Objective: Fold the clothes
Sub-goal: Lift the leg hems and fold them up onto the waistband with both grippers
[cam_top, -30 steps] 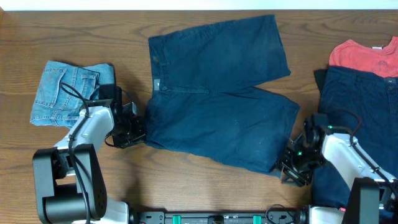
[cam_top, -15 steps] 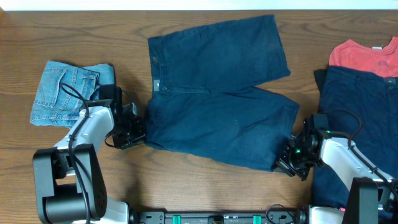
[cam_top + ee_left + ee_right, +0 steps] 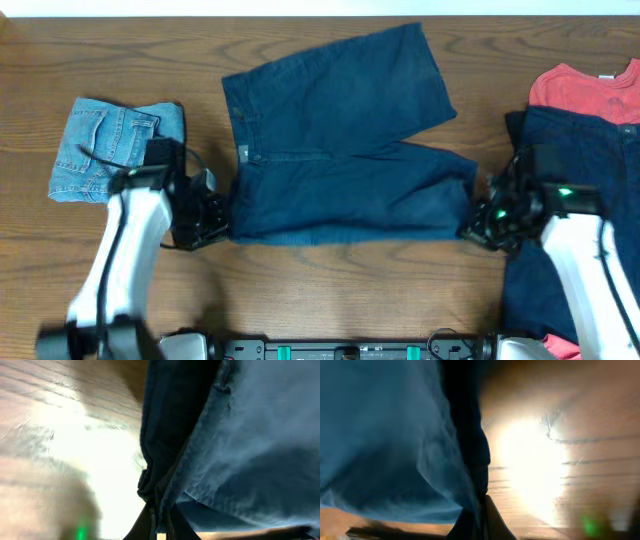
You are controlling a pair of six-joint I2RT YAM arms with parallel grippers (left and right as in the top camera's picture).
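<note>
Navy shorts (image 3: 340, 150) spread at centre of table (image 3: 330, 290), waistband to left, legs to right. Near waist corner clamped in left gripper (image 3: 213, 217), near leg hem clamped in right gripper (image 3: 486, 222); both ends pinched prob. so near half can be carried over far half w/o sagging. Folded denim shorts (image 3: 115, 148) set at left, red T-shirt (image 3: 585, 88) at right, out of fold area.

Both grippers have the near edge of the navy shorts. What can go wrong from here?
1. Slip: the left gripper and right gripper each pinch only a thin edge of the navy shorts; either might lose it.
2. Snag: the right gripper sits close beside the dark garment pile and may drag it.
</note>
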